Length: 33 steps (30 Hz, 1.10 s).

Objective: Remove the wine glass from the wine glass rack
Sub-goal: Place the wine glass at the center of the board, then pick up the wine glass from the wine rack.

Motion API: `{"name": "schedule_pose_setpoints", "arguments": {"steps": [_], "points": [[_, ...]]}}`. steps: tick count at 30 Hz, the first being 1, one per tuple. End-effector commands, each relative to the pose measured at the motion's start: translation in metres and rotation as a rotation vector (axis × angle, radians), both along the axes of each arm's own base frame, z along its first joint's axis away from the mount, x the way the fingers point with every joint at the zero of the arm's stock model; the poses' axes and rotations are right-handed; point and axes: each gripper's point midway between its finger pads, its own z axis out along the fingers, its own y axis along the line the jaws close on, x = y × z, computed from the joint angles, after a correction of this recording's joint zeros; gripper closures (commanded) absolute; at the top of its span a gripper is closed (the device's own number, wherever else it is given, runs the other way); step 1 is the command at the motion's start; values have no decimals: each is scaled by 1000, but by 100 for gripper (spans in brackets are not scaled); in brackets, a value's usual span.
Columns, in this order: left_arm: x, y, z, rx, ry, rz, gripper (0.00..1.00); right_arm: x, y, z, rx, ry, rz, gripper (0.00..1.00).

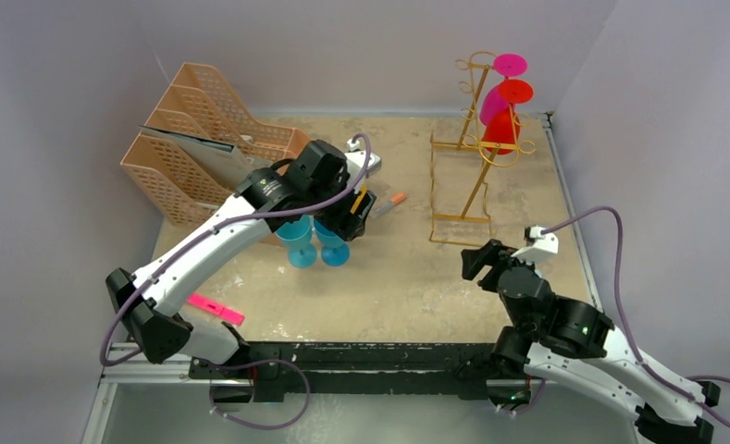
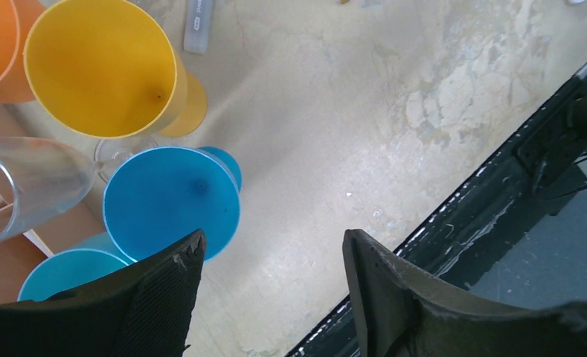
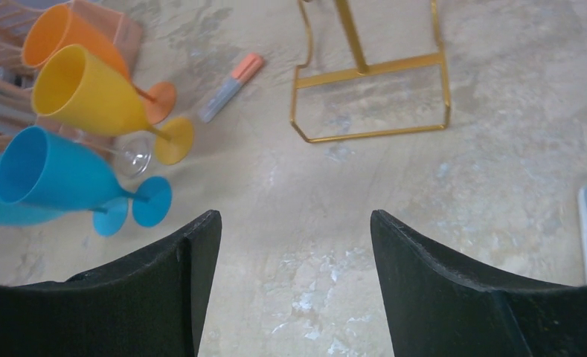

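The gold wire wine glass rack (image 3: pixel 372 68) stands upright at the surface's far right. A magenta wine glass (image 1: pixel 510 64) and a red wine glass (image 1: pixel 501 129) hang bowl-down from its hooks. The right tool (image 3: pixel 295 223), wide open and empty, sits near its base. The left tool (image 2: pixel 273 245), parted and empty, hovers well apart.

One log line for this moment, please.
left gripper: open, above blue glasses | right gripper: open, empty, facing wine glass rack | on rack: pink and red glasses
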Motion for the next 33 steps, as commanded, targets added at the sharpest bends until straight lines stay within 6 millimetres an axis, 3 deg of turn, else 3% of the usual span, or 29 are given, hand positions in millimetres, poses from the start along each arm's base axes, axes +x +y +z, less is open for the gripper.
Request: {"name": "schedule_pose_setpoints", "arguments": {"steps": [1,6,10,16,20,23,26,30,33], "points": [[-7,-3,47,-135,-69,0,32,-3,-42,7,116,-1,-249,26],[-12,1,54,-135,-59,7,31,-1,-64,12,57,-28,-352,28],[-16,-2,56,-167,-49,-2,30,-11,-87,11,21,6,-443,27],[-18,-7,63,-203,-55,-14,24,-21,-115,21,-124,-14,-443,22],[-12,-7,59,-194,-54,17,23,-10,-102,39,-328,-89,-266,20],[-8,-7,60,-203,-59,36,22,-8,-98,44,-410,-101,-206,19],[-5,-6,64,-215,-66,54,21,-1,-82,45,-503,-89,-126,18],[-6,-4,76,-237,-74,67,20,-8,-102,63,-533,-61,-192,14],[-5,0,78,-250,-97,79,17,0,-84,82,-559,-138,-87,14]]}}
